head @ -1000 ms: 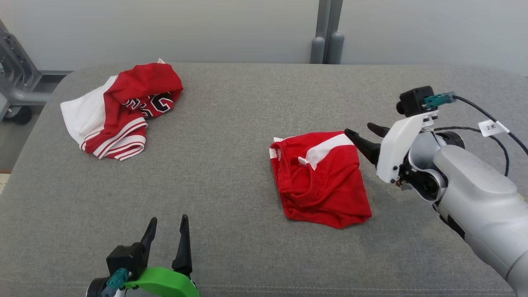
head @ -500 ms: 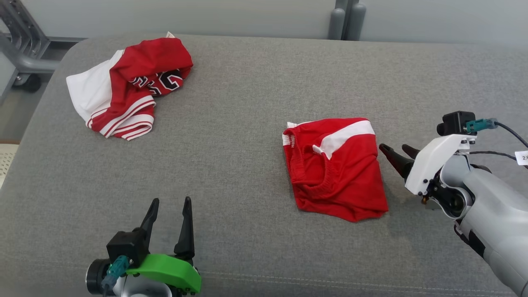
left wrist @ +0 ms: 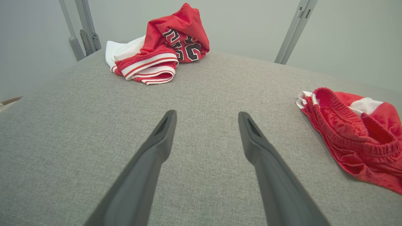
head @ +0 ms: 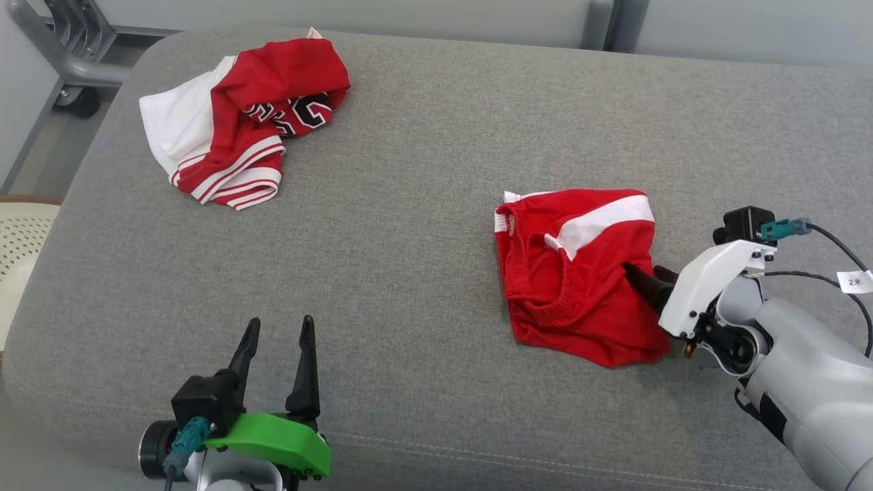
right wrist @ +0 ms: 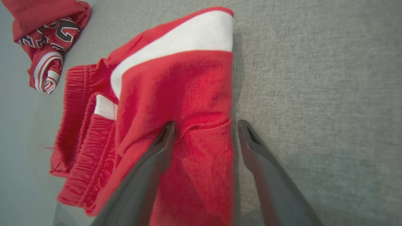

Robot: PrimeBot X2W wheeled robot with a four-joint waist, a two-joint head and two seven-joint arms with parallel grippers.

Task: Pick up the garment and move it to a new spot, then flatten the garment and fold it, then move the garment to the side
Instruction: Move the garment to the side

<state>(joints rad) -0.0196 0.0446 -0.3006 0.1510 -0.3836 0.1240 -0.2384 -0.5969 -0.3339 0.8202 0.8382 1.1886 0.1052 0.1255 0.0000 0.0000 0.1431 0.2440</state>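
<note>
Cloth on cloth — all matt.
You see the garment (head: 580, 293) in soft red knit, waistband ribbed; the bench (head: 409, 273) is coarse grey weave; the left tool (left wrist: 207, 115) dull dark plastic.

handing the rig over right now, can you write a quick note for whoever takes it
Right pincer: open, straddling the right edge of the shorts, one finger over the cloth, one beside it.
Left pincer: open, idle over the cushion near the front.
Jersey: crumpled at the far left.
Done: shorts look roughly folded, not gripped yet.
Left: close on the shorts, move them; jersey likely needs the whole job.
</note>
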